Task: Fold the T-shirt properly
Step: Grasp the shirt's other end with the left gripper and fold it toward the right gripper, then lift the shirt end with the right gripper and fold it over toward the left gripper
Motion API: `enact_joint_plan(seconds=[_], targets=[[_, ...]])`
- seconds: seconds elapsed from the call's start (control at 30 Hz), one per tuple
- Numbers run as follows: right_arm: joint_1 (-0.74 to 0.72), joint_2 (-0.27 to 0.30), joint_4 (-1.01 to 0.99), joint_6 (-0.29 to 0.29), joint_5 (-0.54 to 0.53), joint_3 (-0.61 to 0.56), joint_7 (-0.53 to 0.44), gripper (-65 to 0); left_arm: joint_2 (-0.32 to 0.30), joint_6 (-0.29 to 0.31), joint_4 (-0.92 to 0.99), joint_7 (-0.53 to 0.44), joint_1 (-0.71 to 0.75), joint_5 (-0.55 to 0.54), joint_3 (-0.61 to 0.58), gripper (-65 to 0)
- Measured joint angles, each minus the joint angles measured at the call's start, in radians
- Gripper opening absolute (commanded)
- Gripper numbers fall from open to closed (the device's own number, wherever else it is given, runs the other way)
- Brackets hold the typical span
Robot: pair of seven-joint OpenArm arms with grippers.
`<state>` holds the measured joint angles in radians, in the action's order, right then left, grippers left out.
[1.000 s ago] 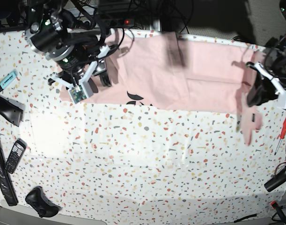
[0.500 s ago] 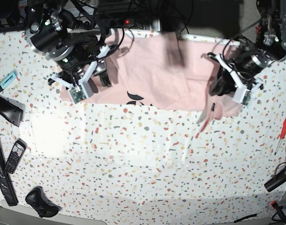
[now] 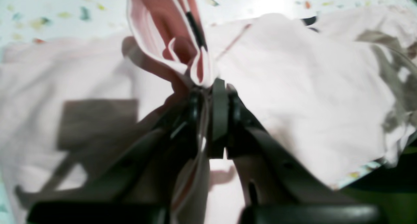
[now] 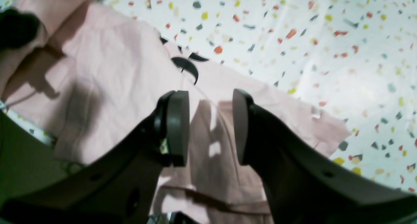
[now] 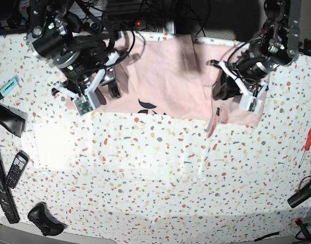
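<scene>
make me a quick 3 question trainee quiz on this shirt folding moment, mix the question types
1. True or false: the left gripper is clamped on a fold of the large pale pink cotton T-shirt.
2. The right gripper is: A) shut on the shirt, B) open above the shirt, C) holding a phone.
3. Fill in: in the base view, the red-handled screwdriver lies near the speckled table's ____ edge.

Key: 1 true; 2 B; 3 right.
</scene>
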<state>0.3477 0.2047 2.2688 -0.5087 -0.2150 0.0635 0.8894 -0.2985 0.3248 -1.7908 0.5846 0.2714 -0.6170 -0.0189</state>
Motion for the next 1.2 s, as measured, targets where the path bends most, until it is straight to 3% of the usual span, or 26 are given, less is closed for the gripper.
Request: enact_joint_plan(seconds=[0.07, 0.13, 0.23, 0.5, 0.7, 0.77, 0.83, 0.97, 1.07, 1.2], targets=[[-0.008, 0.0, 0.0, 0.0, 0.0, 0.0, 0.001, -43.4, 0.002, 0.076, 0.001, -0.005, 0.0, -0.062, 0.0, -41.7], [-0.014, 0.0, 0.0, 0.0, 0.0, 0.0, 0.001, -43.4, 0.002, 0.146, 0.001, -0.003, -0.007, -0.132, 0.0, -39.5], [-0.015, 0.0, 0.0, 0.0, 0.0, 0.0, 0.005, -43.4, 0.002, 0.206, 0.001, 0.006, -0.029, -0.181, 0.0, -39.5], [-0.015, 0.0, 0.0, 0.0, 0.006, 0.001, 0.012, -43.4, 0.002, 0.211, -0.004, 0.124, -0.098, -0.181, 0.046, -39.5], [-0.015, -0.001, 0.0, 0.001, 0.003, 0.088, 0.008, -43.3, 0.003, 0.214, -0.004, 0.103, -0.111, 0.047, 0.2, -39.6], [-0.013, -0.001, -0.002, 0.031, 0.003, 0.157, 0.008, -43.1, 0.005, 0.214, -0.003, 0.061, -0.111, 0.124, 0.261, -39.6], [-0.013, 0.0, -0.027, 0.047, 0.002, 0.235, -0.002, -39.0, 0.002, 0.182, 0.006, 0.027, -0.112, 0.147, 0.319, -39.6], [-0.013, 0.025, -0.156, 0.055, -0.138, 0.369, 0.002, -29.8, -0.031, 0.161, 0.062, 0.006, -0.111, 0.151, 0.375, -39.6], [-0.013, 0.07, -0.272, 0.054, -0.196, 0.413, 0.008, -29.6, -0.051, 0.161, 0.108, 0.005, -0.112, 0.151, 0.377, -39.6], [-0.016, 0.121, -0.393, 0.056, -0.256, 0.419, 0.111, -29.6, -0.051, 0.161, 0.168, -0.013, -0.111, 0.15, 0.376, -39.6]])
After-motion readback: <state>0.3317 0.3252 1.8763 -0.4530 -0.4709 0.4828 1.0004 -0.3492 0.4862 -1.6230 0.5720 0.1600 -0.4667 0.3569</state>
